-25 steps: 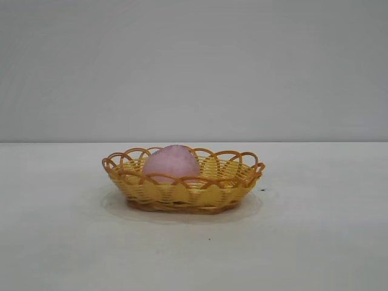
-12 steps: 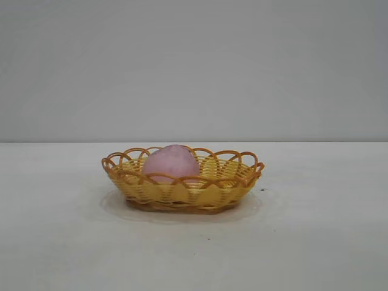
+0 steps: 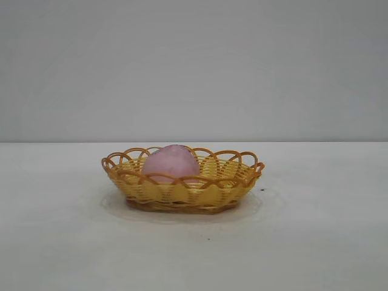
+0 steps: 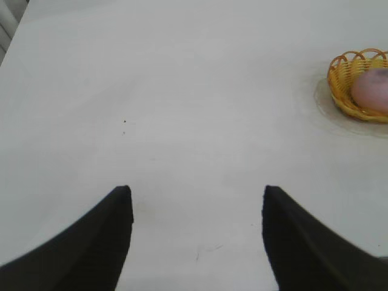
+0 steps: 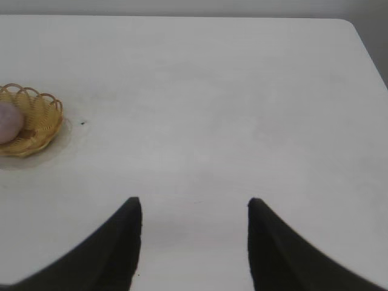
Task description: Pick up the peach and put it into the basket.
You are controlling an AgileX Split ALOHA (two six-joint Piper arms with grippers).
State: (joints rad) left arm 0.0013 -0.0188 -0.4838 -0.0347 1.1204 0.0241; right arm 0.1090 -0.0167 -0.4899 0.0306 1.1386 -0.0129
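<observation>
The dull pink peach (image 3: 171, 163) lies inside the yellow-tan wicker basket (image 3: 182, 193) at the middle of the white table. Neither arm shows in the exterior view. In the left wrist view my left gripper (image 4: 197, 191) is open over bare table, with nothing between its dark fingers (image 4: 115, 224); the basket (image 4: 341, 79) and peach (image 4: 371, 91) sit far off at the frame's edge. In the right wrist view my right gripper (image 5: 194, 202) is open too, empty, and well away from the basket (image 5: 39, 118) holding the peach (image 5: 9, 122).
The white table (image 3: 315, 230) spreads wide around the basket on all sides. A plain grey wall (image 3: 194, 66) stands behind it. The table's rounded corner (image 5: 351, 27) shows in the right wrist view, its edge (image 4: 15, 24) in the left wrist view.
</observation>
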